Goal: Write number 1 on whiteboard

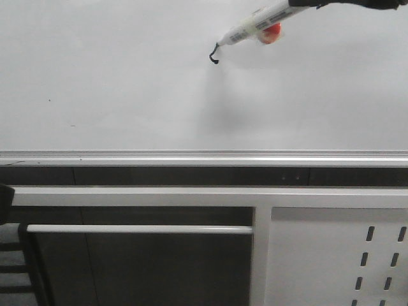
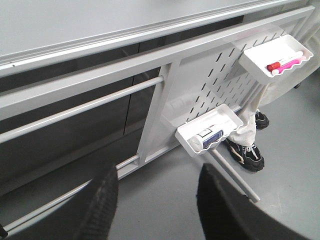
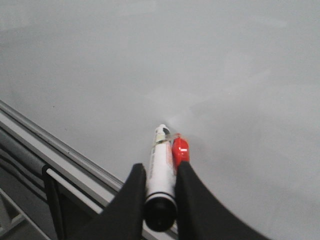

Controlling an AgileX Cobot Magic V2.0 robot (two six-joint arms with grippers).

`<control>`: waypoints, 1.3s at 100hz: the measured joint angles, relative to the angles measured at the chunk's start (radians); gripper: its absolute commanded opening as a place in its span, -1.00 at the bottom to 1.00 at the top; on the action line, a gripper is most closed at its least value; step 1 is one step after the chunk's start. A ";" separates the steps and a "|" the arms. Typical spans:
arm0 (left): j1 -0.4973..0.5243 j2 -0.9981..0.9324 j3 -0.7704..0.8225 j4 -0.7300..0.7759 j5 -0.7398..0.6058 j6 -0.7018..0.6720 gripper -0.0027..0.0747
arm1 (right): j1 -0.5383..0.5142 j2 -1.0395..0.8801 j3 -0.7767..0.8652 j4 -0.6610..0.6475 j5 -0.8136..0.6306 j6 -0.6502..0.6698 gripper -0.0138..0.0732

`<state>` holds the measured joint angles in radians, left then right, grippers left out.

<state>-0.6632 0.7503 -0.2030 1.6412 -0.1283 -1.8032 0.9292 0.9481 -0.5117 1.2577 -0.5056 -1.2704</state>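
Closest in, ran white frame rails and a slotted panel (image 1: 331,255) below the near edge of the whiteboard (image 1: 127,83). Beyond them, held the marker (image 1: 255,27) slantwise in the right claw (image 3: 160,170), clenched round its barrel, with an orange-red piece (image 1: 271,33) alongside it. Put the tip down at the number 1 (image 1: 213,58), so far only a short black hooked stroke about midway across the board.

Looked like the writing step itself, barely begun: hook made, long downstroke apparently not yet drawn. Would probably call next for pulling the tip straight toward the near rim (image 1: 191,156) with even pressure, then lifting clear without smearing.

Kept the left claw (image 2: 157,175) low and well apart from the board, released and gripping nothing, above grey floor. Showed there two white trays hooked on the panel, one (image 2: 207,135) with a dark-labelled marker, the other (image 2: 275,55) with red and pink ones, and somebody's legs and dark shoes (image 2: 245,150) just beside them. Found nothing lying across the stroke's path; only a few tiny specks near the left edge.
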 measured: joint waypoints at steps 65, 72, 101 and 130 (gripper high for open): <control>0.000 0.000 0.013 -0.002 0.002 0.000 -0.20 | 0.169 -0.062 0.000 0.240 -0.065 -0.196 -0.80; 0.000 0.000 0.013 -0.002 0.002 0.000 -0.20 | 0.169 -0.062 0.000 0.243 -0.065 -0.198 -0.80; 0.000 0.000 0.013 -0.002 -0.002 0.004 -0.98 | 0.169 -0.062 0.000 0.246 -0.044 -0.200 -0.80; 0.000 0.000 0.013 -0.002 0.009 0.018 -0.98 | 0.169 -0.062 0.000 0.246 -0.044 -0.203 -0.80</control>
<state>-0.6632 0.7503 -0.1905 1.6396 -0.1191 -1.7854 1.0984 0.8860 -0.5117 1.5040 -0.5491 -1.4730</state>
